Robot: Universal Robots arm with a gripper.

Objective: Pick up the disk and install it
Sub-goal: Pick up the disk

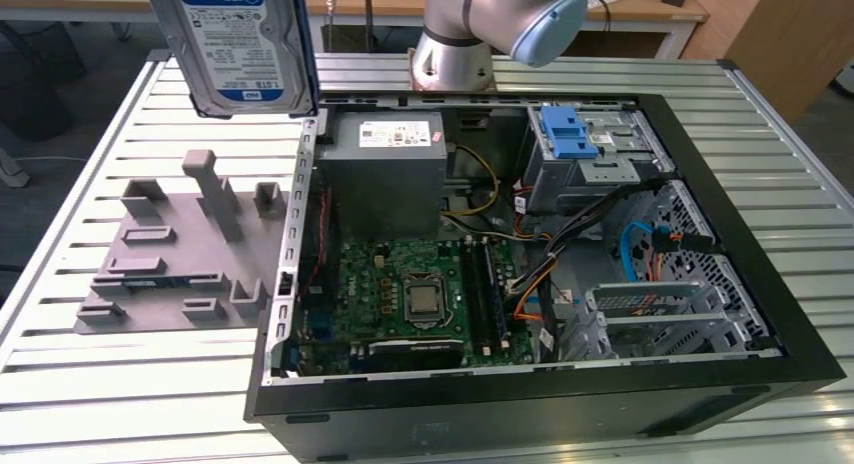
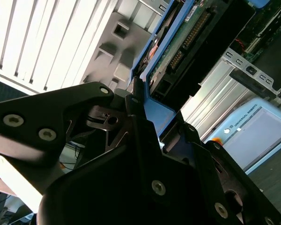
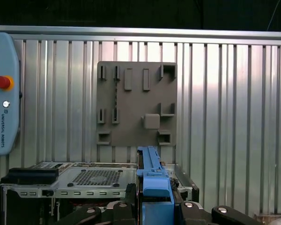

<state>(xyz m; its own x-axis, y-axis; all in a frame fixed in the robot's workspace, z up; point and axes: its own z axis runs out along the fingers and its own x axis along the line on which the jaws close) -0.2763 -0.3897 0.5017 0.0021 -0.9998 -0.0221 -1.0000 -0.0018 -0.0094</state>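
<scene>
The disk (image 1: 247,49), silver with a blue-and-white label and a blue frame, hangs upright high above the table at the exterior view's left, over the far edge of the grey holder plate (image 1: 174,254). In the second wrist view my gripper (image 2: 143,101) is shut on the disk (image 2: 192,42) by its blue frame, and the connector end shows. In the first wrist view the disk (image 3: 150,164) appears edge-on, rising from my gripper (image 3: 152,199). The arm (image 1: 494,24) stands behind the case.
An open computer case (image 1: 747,384) lies on the slatted metal table (image 1: 80,384), with a grey power supply box (image 1: 387,174), motherboard (image 1: 414,294) and a drive cage (image 1: 594,169) bearing a blue latch (image 1: 571,139). A teach pendant (image 3: 2,93) rests on the table.
</scene>
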